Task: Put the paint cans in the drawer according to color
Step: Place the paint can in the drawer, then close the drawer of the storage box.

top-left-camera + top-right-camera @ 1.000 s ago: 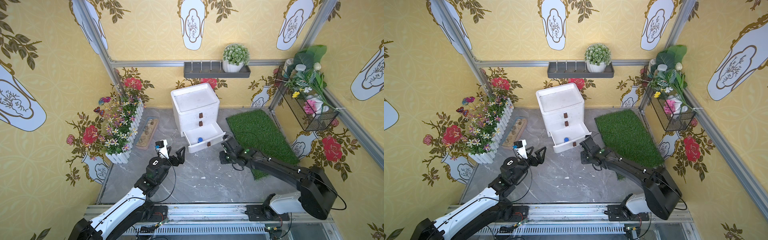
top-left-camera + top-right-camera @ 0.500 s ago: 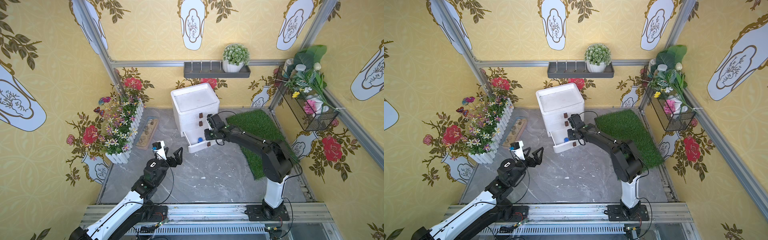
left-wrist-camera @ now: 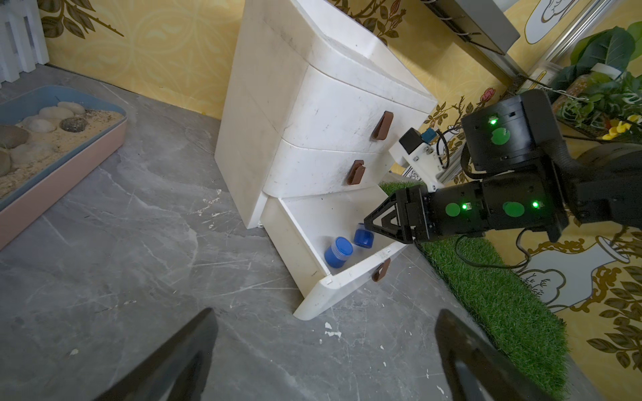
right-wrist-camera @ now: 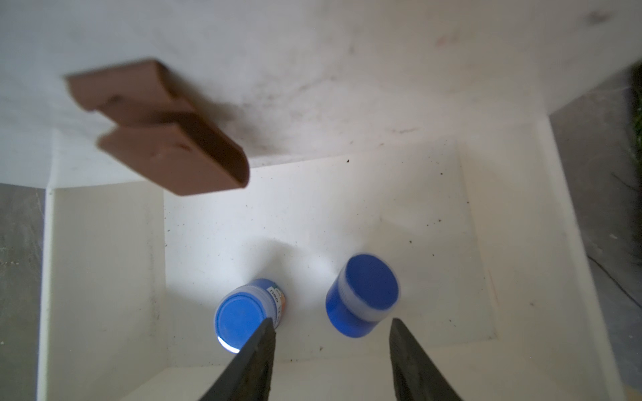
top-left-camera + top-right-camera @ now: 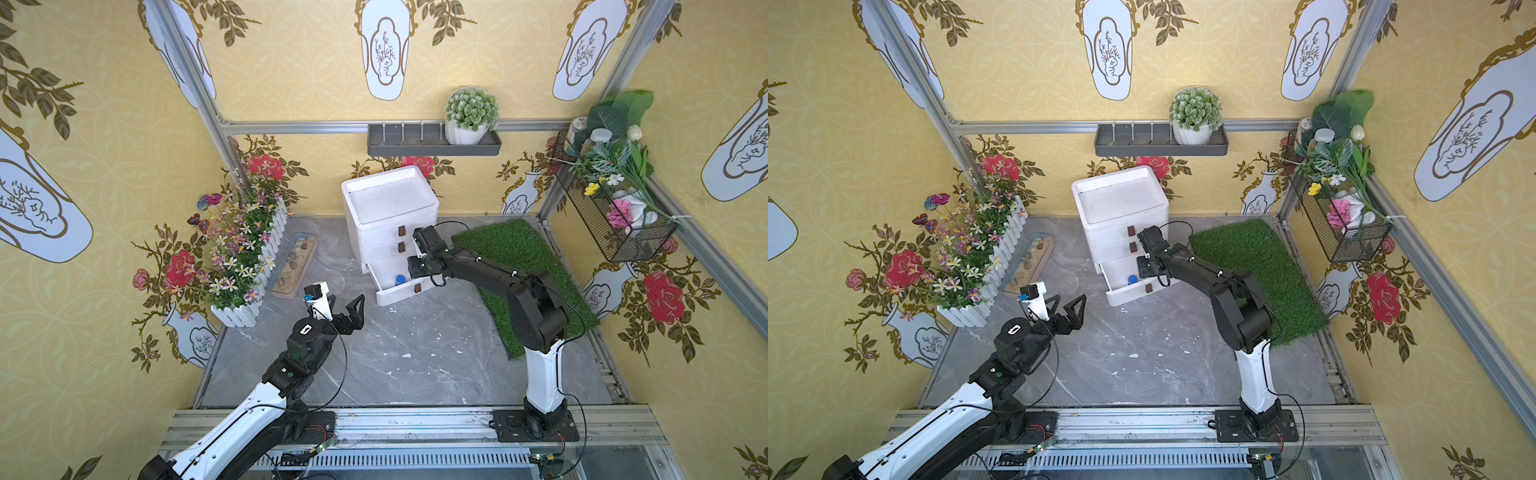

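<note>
The left gripper hangs nearest to the robot's base, above the grey marble-patterned floor. Its two black fingers stand wide apart and there is nothing between them.

A little farther, the lowest drawer of the white three-drawer chest is pulled out over the floor. The right gripper is just over this drawer and points down into it. Its arm stretches in from the side of the green artificial grass mat. Its fingers are partly apart, and in the right wrist view neither finger touches anything, so it holds nothing.

Two small round blue paint cans are inside the drawer, near each other but apart. The labelled blue can has a paper label on its side. The blurred blue can is just beyond the finger tips, and I cannot tell whether it rests on the drawer bottom.

The two upper drawers are shut, each with a brown handle.

On the robot's left are the tray of sand and stones and the white picket planter of flowers. Farthest, on the back wall, the dark grey shelf carries a white potted plant.
</note>
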Controlling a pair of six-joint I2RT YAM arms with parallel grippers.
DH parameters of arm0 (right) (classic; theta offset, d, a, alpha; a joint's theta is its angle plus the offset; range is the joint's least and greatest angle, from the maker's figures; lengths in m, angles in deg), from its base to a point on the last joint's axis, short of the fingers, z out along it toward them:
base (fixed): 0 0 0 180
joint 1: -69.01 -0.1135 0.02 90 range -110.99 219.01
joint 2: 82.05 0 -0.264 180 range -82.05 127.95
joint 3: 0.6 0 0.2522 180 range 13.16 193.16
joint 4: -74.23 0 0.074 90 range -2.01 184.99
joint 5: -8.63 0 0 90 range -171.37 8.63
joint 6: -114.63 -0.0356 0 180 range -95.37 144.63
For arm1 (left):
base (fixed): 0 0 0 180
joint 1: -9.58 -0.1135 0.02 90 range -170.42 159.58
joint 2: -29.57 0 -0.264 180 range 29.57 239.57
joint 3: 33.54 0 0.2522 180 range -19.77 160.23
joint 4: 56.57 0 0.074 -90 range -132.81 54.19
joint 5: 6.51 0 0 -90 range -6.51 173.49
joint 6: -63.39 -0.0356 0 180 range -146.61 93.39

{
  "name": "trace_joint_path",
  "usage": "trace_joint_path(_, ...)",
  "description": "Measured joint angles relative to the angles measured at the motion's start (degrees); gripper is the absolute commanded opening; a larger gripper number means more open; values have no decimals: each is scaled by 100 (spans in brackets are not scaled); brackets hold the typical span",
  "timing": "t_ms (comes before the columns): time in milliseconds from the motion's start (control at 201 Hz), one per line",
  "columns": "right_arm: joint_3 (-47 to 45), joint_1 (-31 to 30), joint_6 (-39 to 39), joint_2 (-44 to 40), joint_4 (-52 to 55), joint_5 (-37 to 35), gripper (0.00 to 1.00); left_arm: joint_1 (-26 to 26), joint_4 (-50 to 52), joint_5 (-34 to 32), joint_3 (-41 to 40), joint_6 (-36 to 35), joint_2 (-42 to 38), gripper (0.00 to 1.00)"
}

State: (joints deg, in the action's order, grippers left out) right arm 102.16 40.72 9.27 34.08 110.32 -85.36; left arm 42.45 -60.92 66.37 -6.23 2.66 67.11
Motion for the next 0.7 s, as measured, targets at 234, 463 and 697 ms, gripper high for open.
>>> trace_joint_path(234, -1421, -289, 50, -1580, -861, -83, 47, 0, 57, 0, -46, 0, -129, 100)
trace_joint_path(463, -4559, -234, -177, -3152, -2747, 918, 45, -7, 35, -31, -153, 0, -188, 100)
trace_joint_path(697, -4778, -28, -581, -2297, -3644, 1419, 43, -7, -105, 2, -173, 92, 17, 100)
